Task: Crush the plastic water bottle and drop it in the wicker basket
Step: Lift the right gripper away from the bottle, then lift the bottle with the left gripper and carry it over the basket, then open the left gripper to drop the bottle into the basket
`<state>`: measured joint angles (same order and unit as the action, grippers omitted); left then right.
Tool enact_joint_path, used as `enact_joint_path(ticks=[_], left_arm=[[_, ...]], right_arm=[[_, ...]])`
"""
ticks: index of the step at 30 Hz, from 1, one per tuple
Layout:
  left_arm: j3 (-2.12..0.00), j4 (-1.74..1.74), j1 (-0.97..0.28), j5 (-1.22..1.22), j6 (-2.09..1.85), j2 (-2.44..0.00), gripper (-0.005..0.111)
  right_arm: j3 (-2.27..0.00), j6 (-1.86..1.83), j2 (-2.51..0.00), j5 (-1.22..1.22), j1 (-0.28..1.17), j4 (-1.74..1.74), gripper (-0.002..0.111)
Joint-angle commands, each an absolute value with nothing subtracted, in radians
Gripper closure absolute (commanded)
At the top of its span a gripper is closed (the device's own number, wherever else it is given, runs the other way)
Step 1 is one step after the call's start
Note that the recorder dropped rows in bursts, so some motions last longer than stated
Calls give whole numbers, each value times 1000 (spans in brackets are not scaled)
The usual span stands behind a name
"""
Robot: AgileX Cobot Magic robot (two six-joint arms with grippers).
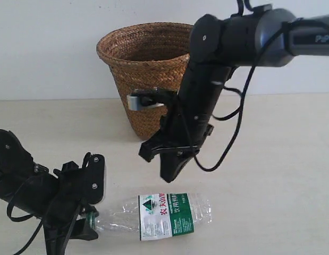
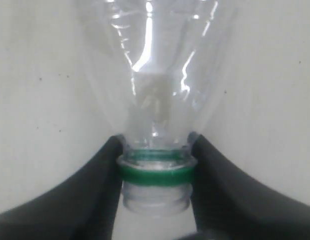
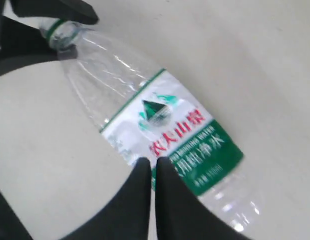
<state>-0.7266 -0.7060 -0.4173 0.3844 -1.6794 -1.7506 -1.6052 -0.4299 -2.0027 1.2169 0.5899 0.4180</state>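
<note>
We have the bottle point(image 1: 164, 215) lying on its side on the table point(image 1: 281, 175), in front of the basket point(image 1: 116, 45). Our left tool point(image 2: 156, 172) pinches its neck at the green ring, we judge to anchor it for crushing. Our right tool point(image 3: 153, 175), fingers shut together and holding nothing, hangs over the label between basket and bottle, placed to press down. The basket's wide mouth is unobstructed, with bare table beside it.

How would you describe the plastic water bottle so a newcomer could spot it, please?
Find the brown wicker basket on the table. In front of it the plastic water bottle lies on its side, neck in the left gripper. It alone is clear, with a white-and-green label bearing red characters.
</note>
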Motion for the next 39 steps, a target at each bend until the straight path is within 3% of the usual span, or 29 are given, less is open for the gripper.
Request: enact_joint_path(ticks=[1,8,14,22,26,29,32,34,36,39], left_arm=[[-723,-710,-418,399,-1670,-1660,102],[-735,-747,-416,456,-1675,-1556,102],[-817,-811,-416,540,-1675,-1553,102],[-1055,-817,-382,556,-1606,-1532,102],[-1203,-880,-359,279,-1605,-1559,102],[-1324,-888,-359,236,-1621,-1642,82],[-1414,-875,-359,211,-1576,-1729,33],[-1455,-875,-359,204,-1555,-1767,13],[-1466,-875,-359,209,-1560,-1777,12],[-1466,-873,-359,195,-1562,-1771,22]], right_arm=[[-1558,-331,-1859,1221,515,242,108],[-1346,-326,-1558,1221,203,206,108],[-1201,-350,-1475,1211,47,174,108],[-1092,-373,-1476,1052,5,235,108],[-1082,-434,-1476,1033,5,324,108],[-1082,-471,-1476,1035,5,379,108],[-1082,-481,-1476,1060,5,406,108],[-1079,-481,-1476,1081,10,411,108],[-1079,-487,-1476,1094,12,418,108],[-1079,-509,-1476,1083,12,436,108]])
